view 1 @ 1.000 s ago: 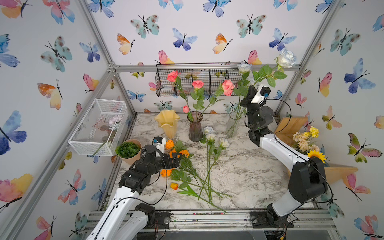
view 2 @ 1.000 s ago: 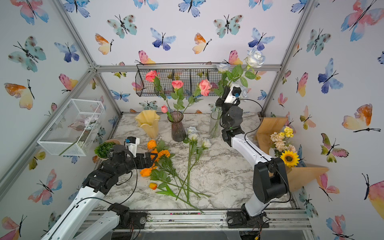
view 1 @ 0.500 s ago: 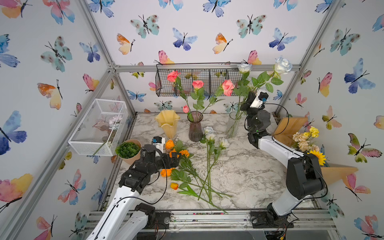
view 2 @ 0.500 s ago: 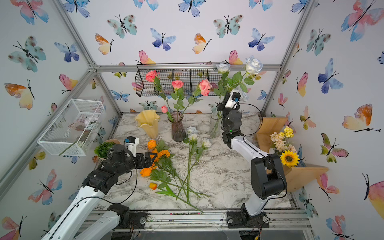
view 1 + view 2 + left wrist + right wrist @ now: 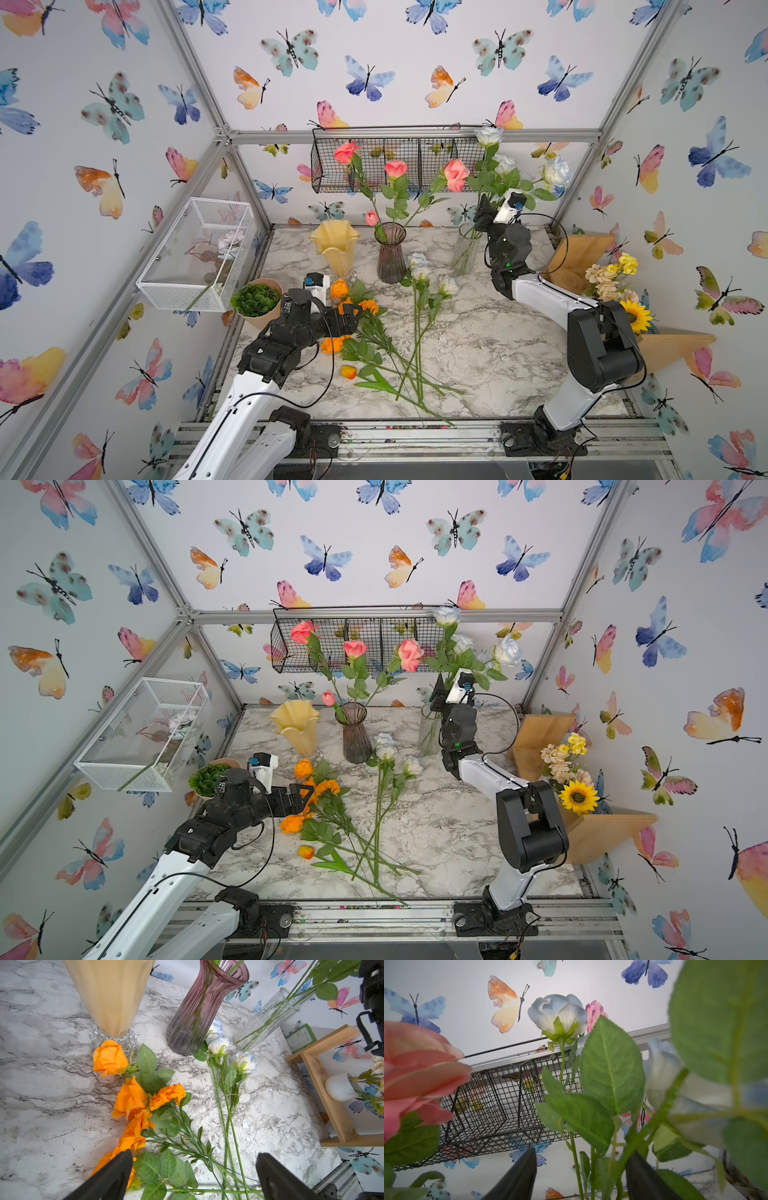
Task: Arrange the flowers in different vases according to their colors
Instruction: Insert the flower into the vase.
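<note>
Three vases stand at the back: creamy yellow (image 5: 334,249), empty; purple (image 5: 390,259) with pink flowers (image 5: 456,174); clear glass (image 5: 465,253) with white-blue roses (image 5: 555,171). My right gripper (image 5: 480,212) (image 5: 583,1152) is open just above the clear vase's rim, with the roses' green stems (image 5: 576,1165) loose between its fingers. Orange flowers (image 5: 368,307) (image 5: 131,1099) and three white-blue roses (image 5: 419,272) lie on the marble. My left gripper (image 5: 349,322) (image 5: 194,1156) is open well above the orange flowers' leaves and stems, holding nothing.
A green succulent in a tan pot (image 5: 255,299) sits beside my left arm. A white mesh basket (image 5: 199,253) hangs on the left wall and a black wire basket (image 5: 395,160) on the back wall. A wooden shelf (image 5: 577,257) at the right carries the sunflower bouquet (image 5: 633,316).
My right gripper has come down toward the clear vase and opened, letting go of the white-blue rose, which now stands in that vase. The left arm has not moved.
</note>
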